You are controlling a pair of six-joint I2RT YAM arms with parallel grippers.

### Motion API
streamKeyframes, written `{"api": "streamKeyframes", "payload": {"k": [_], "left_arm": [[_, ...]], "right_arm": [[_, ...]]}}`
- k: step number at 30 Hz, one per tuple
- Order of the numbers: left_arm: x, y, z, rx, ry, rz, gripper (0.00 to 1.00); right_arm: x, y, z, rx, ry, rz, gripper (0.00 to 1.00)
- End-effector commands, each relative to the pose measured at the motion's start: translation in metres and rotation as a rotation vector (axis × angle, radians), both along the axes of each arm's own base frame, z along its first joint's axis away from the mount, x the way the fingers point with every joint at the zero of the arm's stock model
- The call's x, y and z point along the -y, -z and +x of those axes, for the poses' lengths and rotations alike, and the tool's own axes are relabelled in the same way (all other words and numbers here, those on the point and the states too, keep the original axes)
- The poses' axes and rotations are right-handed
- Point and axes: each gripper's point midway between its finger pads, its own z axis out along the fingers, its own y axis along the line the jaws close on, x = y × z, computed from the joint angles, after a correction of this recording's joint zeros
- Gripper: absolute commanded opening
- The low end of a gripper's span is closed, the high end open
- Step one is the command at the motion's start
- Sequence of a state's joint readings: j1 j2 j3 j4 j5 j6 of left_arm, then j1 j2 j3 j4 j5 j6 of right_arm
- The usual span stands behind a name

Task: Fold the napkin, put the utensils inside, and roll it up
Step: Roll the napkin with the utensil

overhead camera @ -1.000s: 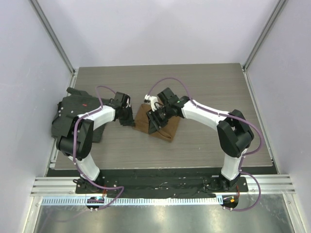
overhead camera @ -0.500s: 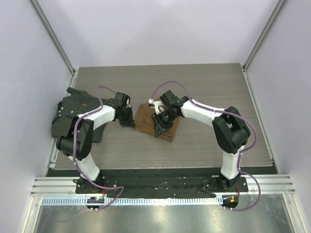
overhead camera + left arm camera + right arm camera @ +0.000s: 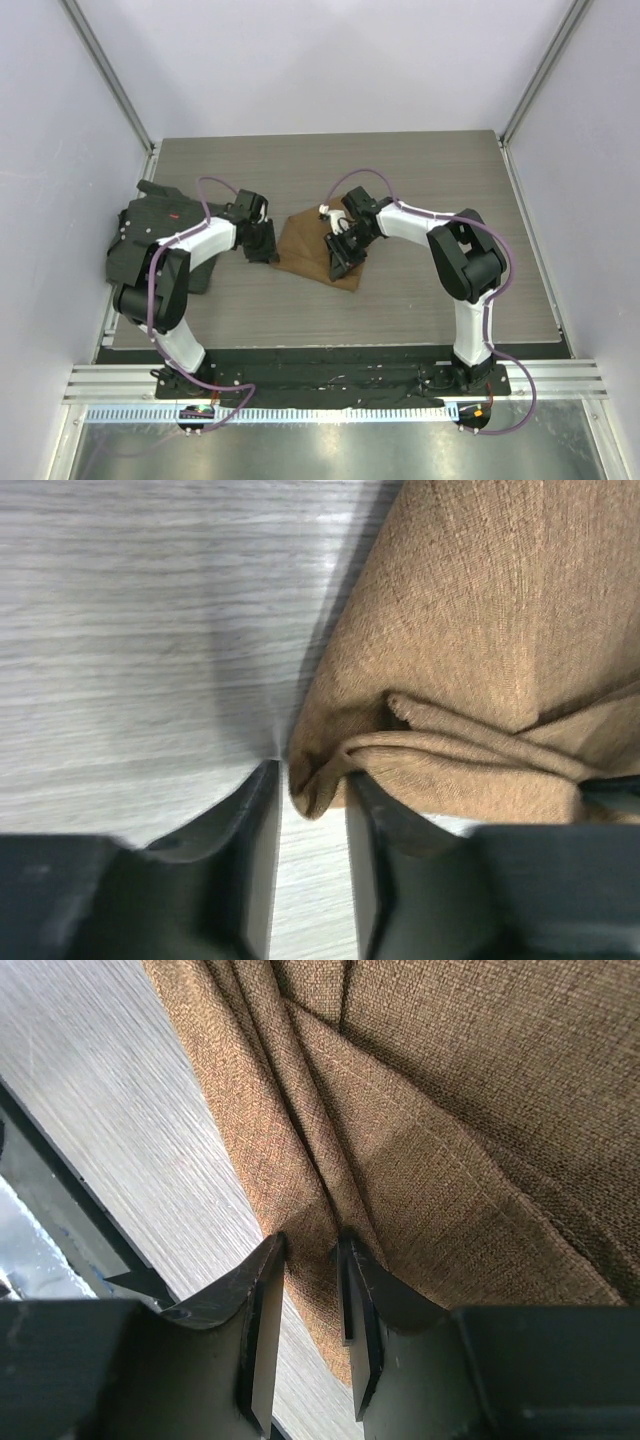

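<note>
While the napkin (image 3: 303,243) lies folded and rumpled near the middle of the surface (image 3: 430,290), a claw sits at each side of it. At its left corner the left claw (image 3: 310,780) has its fingers slightly apart, with a bunched corner in the gap touching one finger only. At the near right edge the right claw (image 3: 308,1250) is clamped on a raised fold of the cloth.

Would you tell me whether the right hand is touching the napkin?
Touching: the right wrist view shows the right hand pinching a ridge of the napkin between its fingertips.
</note>
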State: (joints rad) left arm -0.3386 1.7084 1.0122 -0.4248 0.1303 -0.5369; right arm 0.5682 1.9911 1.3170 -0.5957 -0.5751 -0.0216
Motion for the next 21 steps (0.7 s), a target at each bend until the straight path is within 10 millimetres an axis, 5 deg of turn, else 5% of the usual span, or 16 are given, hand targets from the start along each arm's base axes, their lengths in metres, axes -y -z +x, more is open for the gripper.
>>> {"api": "streamKeyframes", "payload": {"k": [1,4,8,21], "left_arm": [[-0.013,-0.020,0.002,0.060,-0.024,0.052,0.47],[-0.013,-0.026,0.005,0.100,-0.029,0.048,0.60],[-0.007,-0.026,0.006,0.133,-0.024,-0.003,0.66],[0.014,-0.018,0.026,0.252,-0.001,-0.126,0.56]], "right_arm": [[0.017,0.024,0.001,-0.006,-0.012,-0.054,0.34],[0.020,0.029,0.000,-0.020,-0.012,-0.057,0.34],[0.020,0.032,0.000,-0.028,-0.013,-0.057,0.34],[0.020,0.036,-0.004,-0.057,-0.019,-0.047,0.34]]}}
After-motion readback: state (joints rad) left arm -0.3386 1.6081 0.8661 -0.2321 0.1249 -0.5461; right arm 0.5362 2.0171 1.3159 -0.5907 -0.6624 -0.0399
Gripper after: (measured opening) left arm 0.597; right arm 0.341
